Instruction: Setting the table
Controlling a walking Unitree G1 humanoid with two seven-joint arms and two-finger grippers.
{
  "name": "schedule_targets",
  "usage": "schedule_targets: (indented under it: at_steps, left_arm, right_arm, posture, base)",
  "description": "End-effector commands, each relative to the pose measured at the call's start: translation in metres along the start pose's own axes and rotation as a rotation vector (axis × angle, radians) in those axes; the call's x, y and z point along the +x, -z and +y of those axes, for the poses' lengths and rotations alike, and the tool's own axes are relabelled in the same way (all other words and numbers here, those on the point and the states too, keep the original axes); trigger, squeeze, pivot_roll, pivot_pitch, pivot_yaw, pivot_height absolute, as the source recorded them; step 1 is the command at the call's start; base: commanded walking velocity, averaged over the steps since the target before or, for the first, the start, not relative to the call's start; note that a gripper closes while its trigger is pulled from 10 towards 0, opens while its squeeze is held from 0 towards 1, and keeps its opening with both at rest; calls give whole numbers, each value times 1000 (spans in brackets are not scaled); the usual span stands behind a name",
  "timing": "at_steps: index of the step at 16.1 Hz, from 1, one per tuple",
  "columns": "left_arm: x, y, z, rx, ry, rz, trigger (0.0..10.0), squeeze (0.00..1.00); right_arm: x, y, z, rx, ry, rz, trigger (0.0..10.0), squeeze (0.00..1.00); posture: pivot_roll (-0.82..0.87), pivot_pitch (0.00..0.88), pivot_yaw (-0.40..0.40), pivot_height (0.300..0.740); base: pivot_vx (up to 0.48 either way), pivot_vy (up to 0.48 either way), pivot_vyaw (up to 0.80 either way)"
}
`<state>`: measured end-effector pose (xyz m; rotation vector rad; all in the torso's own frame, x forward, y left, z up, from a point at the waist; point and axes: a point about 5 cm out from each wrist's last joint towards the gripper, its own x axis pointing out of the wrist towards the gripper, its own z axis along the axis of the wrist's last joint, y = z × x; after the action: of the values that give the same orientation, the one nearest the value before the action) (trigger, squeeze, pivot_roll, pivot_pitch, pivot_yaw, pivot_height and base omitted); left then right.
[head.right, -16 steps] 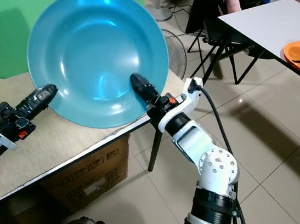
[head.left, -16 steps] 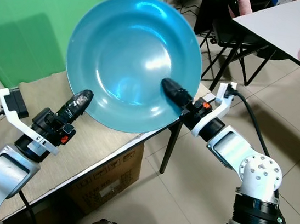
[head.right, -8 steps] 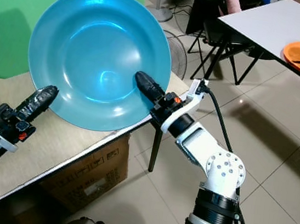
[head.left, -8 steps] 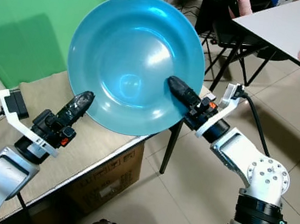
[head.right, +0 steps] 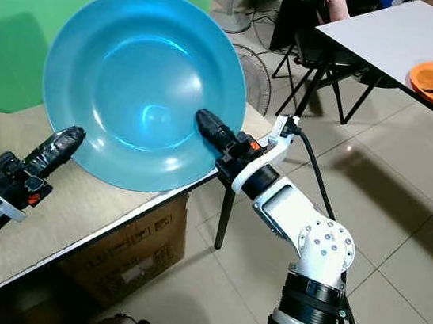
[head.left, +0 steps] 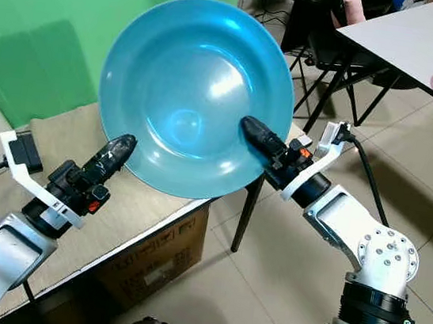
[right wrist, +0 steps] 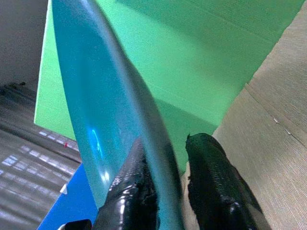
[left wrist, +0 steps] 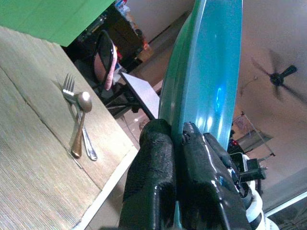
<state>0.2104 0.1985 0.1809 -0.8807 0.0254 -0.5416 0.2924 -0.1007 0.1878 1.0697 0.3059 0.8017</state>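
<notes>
Left eye view: blue plate [head.left: 196, 95] (tilted) pinched between right tool [head.left: 256, 134] and left tool [head.left: 115, 152].

Bright even indoor light, sharp eye views, glare on plate [head.left: 197, 95]

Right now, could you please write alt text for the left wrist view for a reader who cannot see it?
The left gripper pinches the rim of a large blue plate, seen edge-on and held upright. Beyond it, a fork and a spoon lie together on a tan tablecloth.

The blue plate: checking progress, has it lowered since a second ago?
No. The blue plate is still held at about the same height above the table.
</notes>
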Motion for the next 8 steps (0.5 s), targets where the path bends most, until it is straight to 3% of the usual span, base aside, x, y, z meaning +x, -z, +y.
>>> schedule_targets:
  at_steps: [1,2,3,4,5,6,8]
  left_arm:
    - [5,-2,-1,25,3,9,1529,0]
    - [7,-2,0,18,8,9,3686,0]
    - [8,-3,-1,15,9,7,3412,0]
    - [11,-3,2,26,-22,18,10000,0]
    - [13,-4,3,18,-25,14,10000,0]
    - [14,-4,4,16,-23,8,10000,1000]
    - [16,-7,6,23,-33,-7,10000,1000]
  right_arm:
    - [-2,-1,2,-10,3,-7,0,0]
    - [-2,-2,1,-14,13,-14,0,0]
    - [-2,-3,0,-16,17,-19,0,0]
    - [-2,-5,0,-17,24,-28,0,0]
    - [-2,-6,0,-18,29,-37,0,0]
    - [-2,-7,0,-17,32,-43,0,0]
    - [-2,-10,-1,-10,38,-66,0,0]
  posture:
    - [-29,45,55,740]
    - [-31,43,61,740]
    - [-31,43,61,740]
    - [-33,37,64,740]
    - [-33,36,65,740]
    - [-33,34,66,740]
    - [-33,30,70,740]
  base:
    - [0,0,0]
    - [0,0,0]
    - [0,0,0]
    - [0,0,0]
    - [0,0,0]
    - [0,0,0]
    - [0,0,0]
